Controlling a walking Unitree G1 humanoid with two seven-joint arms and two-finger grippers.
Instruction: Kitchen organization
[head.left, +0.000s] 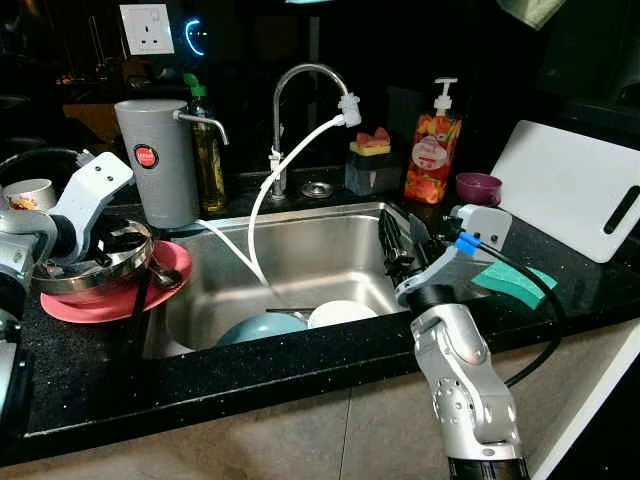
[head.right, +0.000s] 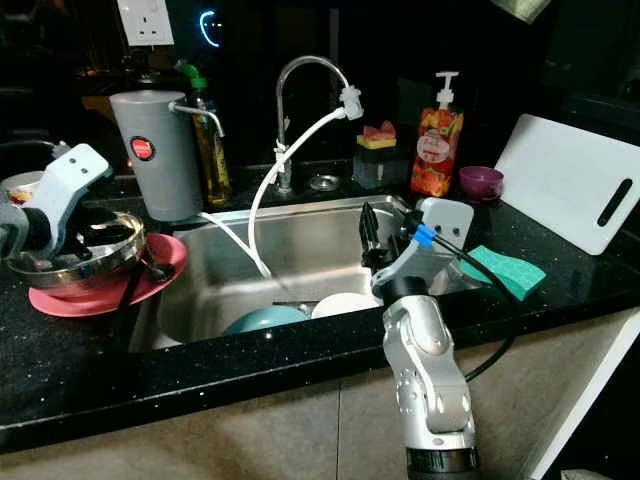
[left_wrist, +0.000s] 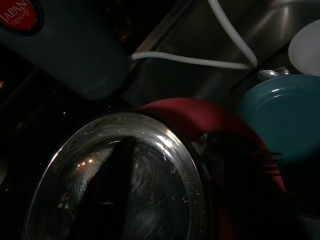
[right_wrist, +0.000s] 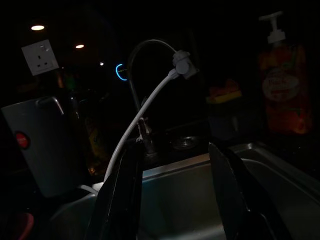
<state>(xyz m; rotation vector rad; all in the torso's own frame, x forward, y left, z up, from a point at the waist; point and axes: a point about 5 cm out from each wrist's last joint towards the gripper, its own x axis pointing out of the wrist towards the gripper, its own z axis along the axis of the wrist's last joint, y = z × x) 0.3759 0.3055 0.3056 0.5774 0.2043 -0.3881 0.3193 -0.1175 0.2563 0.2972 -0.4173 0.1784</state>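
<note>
A steel bowl (head.left: 90, 268) rests on a pink plate (head.left: 170, 275) on the black counter left of the sink (head.left: 300, 255). My left gripper (head.left: 140, 258) is open astride the bowl's rim, with one finger (left_wrist: 115, 190) inside the bowl and the other outside over the plate. In the sink lie a teal plate (head.left: 262, 327) and a white dish (head.left: 342, 313), with a spoon between them. My right gripper (head.left: 400, 238) hangs open over the sink's right side, holding nothing and pointing toward the faucet (right_wrist: 150, 50).
A grey canister (head.left: 157, 160) and an oil bottle (head.left: 208, 150) stand behind the pink plate. A white hose (head.left: 265, 200) runs from the faucet into the sink. Right of the sink are a soap dispenser (head.left: 432, 150), purple bowl (head.left: 478, 187), green sponge (head.left: 515, 280) and white cutting board (head.left: 575, 190).
</note>
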